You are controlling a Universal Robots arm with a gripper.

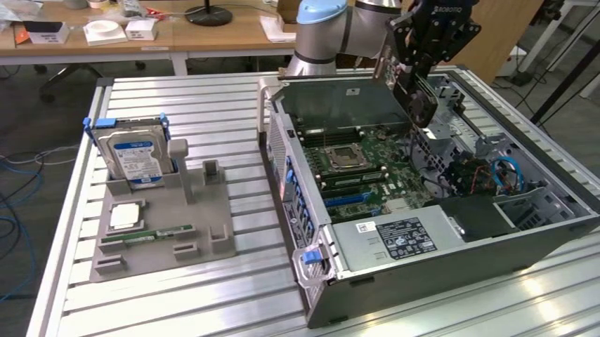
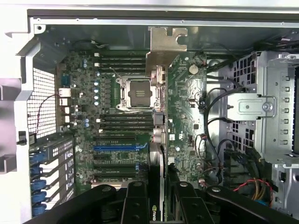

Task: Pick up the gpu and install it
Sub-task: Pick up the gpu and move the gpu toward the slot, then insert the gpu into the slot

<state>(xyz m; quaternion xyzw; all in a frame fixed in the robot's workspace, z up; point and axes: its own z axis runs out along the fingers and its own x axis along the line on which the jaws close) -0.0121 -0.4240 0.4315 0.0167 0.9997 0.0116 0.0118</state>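
**Pincer state.** The pincer point(image 1: 411, 70) is clamped on the gpu point(image 1: 417, 102). Its fingers point(image 2: 135, 205) are pressed against the two faces of the card.

**Position of the gpu.** The gpu is held on edge and hangs directly below the pincer, above the open computer case point(image 1: 487, 260) and apart from the board inside it. In the exterior view, the black cooler is seen on one face of the card. In the wrist view, the gpu point(image 2: 158, 140) is seen edge-on, running away from the pincer point(image 2: 157, 203). The silver end bracket point(image 2: 166, 46) is at the end farthest from the fingers.

**Area beneath the pincer.** The motherboard point(image 2: 182, 107) is exposed below the held card.
- On one side of the card, the processor socket point(image 2: 135, 91) and a blue expansion slot point(image 2: 120, 147) are located.
- On the other side, a metal drive cage point(image 2: 261, 107) and a bundle of cables point(image 2: 215, 154) are found.
- The power supply point(image 1: 394, 235) is fitted at the end of the case farther from the pincer.

**Area away from the pincer.** Well apart from the pincer, towards the exterior view's left, a grey parts holder point(image 1: 211, 210) is set on the slatted metal surface point(image 1: 187, 302).
- A hard drive point(image 1: 136, 151) with a blue-white label is stood upright in the holder.
- A memory stick point(image 1: 145, 235) and a processor point(image 1: 126, 216) are laid flat in it, nearer the front edge of the surface.
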